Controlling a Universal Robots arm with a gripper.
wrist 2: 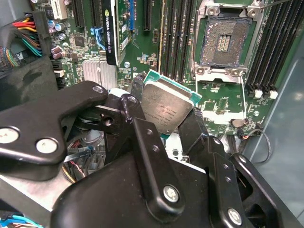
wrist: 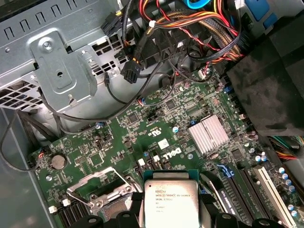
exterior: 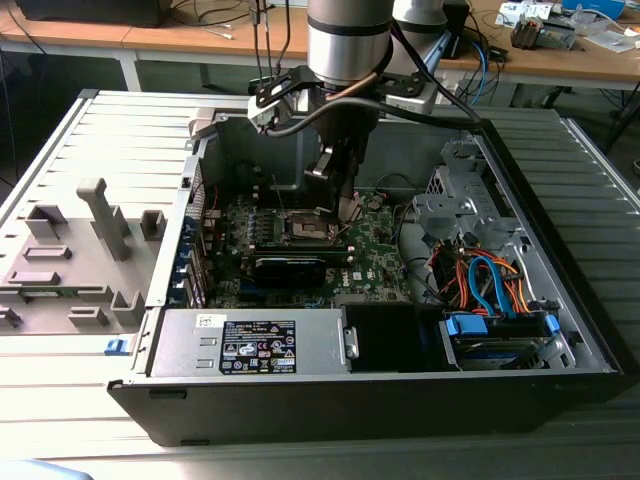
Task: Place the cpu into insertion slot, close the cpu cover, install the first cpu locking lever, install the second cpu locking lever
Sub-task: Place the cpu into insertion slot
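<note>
the small flat square cpu with a silvery-grey metal top is gripped by its edges between the black fingers of the gripper, which is closed on it. in both wrist views the chip is held above the green motherboard and is not set down. the small square insertion slot with a dark centre and a silvery metal rim is seen bare in the second wrist view, near the chip but apart from it. the thin square silvery cpu cover with a cut-out window is swung open just beside the slot. the first step is therefore judged to be under way and nothing to be finished: the placing, the closing of the cover and both locking levers are left.

in the exterior view the gripper is hung at the centre of the frame, over the board inside an open dark computer case. the case is laid on a grey ribbed metal table. a grey plastic fixture is stood on the table at the exterior view's left. wooden benches strewn with cables are seen along the upper edge.
</note>
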